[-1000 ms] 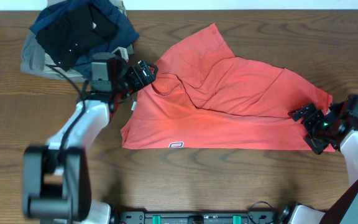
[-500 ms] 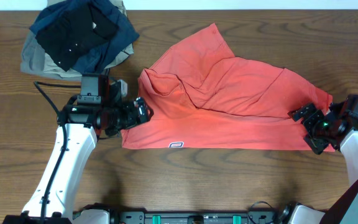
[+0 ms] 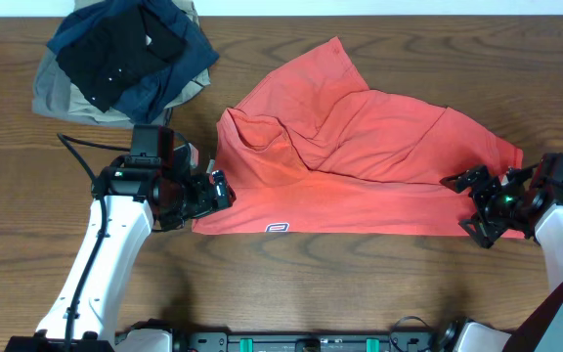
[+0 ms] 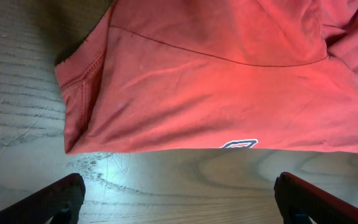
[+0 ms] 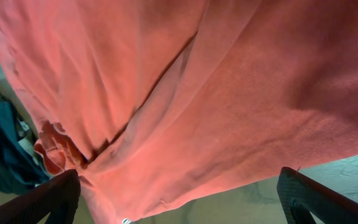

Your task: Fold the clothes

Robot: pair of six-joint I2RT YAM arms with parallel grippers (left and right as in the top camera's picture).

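The coral-red T-shirt (image 3: pixel 360 166) lies rumpled across the middle of the wooden table, a small dark logo (image 3: pixel 278 228) at its near hem. My left gripper (image 3: pixel 219 189) is open and empty at the shirt's left sleeve corner; the left wrist view shows the sleeve hem (image 4: pixel 82 93) and logo (image 4: pixel 238 144) just ahead of my spread fingers (image 4: pixel 179 199). My right gripper (image 3: pixel 467 205) is open and empty at the shirt's right edge; the right wrist view is filled with the red cloth (image 5: pixel 216 93) between my fingers (image 5: pixel 179 199).
A pile of black, navy and grey garments (image 3: pixel 120 54) sits at the far left corner, just behind my left arm. Bare wooden table (image 3: pixel 379 284) runs along the near side.
My left arm swung from the shirt's collar down and toward me to the left sleeve corner, letting the cloth settle. My right gripper stayed open and shifted slightly left at the shirt's right edge.
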